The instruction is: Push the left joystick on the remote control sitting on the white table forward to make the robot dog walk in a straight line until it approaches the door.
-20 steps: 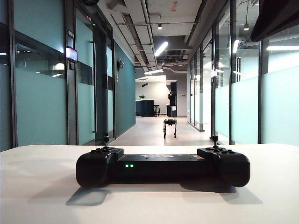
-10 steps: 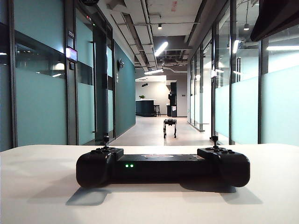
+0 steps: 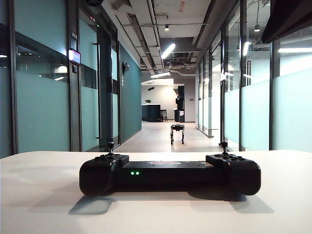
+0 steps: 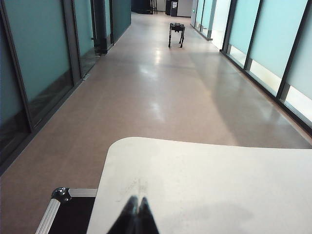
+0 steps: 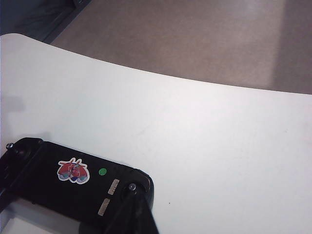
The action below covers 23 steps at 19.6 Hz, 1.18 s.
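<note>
Your remote control (image 3: 169, 174) is sitting on the white table (image 3: 44, 204), while the robot dog (image 3: 177, 133) is standing far down the corridor. Your right gripper (image 5: 134, 214), fingers closed and empty, is hovering well above the remote's height; your left gripper (image 4: 135, 219), also pinched closed, is hanging over bare tabletop

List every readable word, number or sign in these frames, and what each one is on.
Nothing can be read.
Wall plate by the left-hand door: small characters, too blurred.
Wall screen below it: lit, nothing legible.
Ceiling marking: red, blurred.
Remote sticker: a red-white picture, no words.
Remote's two pale labels: too small.
</note>
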Each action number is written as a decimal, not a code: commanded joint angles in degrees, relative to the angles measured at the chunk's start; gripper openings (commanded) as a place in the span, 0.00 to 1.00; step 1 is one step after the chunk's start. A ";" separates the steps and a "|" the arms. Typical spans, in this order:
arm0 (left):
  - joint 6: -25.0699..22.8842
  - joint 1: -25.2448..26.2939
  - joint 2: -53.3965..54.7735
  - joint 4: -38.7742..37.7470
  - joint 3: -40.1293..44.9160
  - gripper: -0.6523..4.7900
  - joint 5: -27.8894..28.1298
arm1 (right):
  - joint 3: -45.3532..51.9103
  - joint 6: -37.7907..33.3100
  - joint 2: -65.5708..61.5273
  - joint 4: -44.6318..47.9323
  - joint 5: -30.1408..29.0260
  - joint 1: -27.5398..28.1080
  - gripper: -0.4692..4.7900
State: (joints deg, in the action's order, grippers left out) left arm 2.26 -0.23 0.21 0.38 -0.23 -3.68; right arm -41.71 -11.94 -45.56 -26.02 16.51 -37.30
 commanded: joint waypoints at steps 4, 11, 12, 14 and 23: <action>-0.28 0.04 0.00 0.50 -0.17 0.11 -0.20 | -0.26 0.17 0.11 0.96 0.28 0.02 0.09; -0.28 0.04 0.00 0.50 -0.17 0.11 -0.20 | -0.26 0.17 0.11 0.96 0.28 0.02 0.09; -0.28 0.04 0.00 0.50 -0.17 0.11 -0.20 | -0.26 0.17 0.11 0.96 0.28 0.02 0.09; -0.28 0.04 0.00 0.50 -0.17 0.11 -0.20 | -0.26 0.17 0.11 0.96 0.28 0.02 0.09; -0.28 0.04 0.02 0.50 -0.17 0.11 -0.20 | 10.86 7.72 7.15 23.43 4.07 7.78 0.09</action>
State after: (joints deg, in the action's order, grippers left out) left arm 2.20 -0.23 0.21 0.34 -0.23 -3.68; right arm -32.75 -8.84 -39.79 -11.55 20.82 -30.33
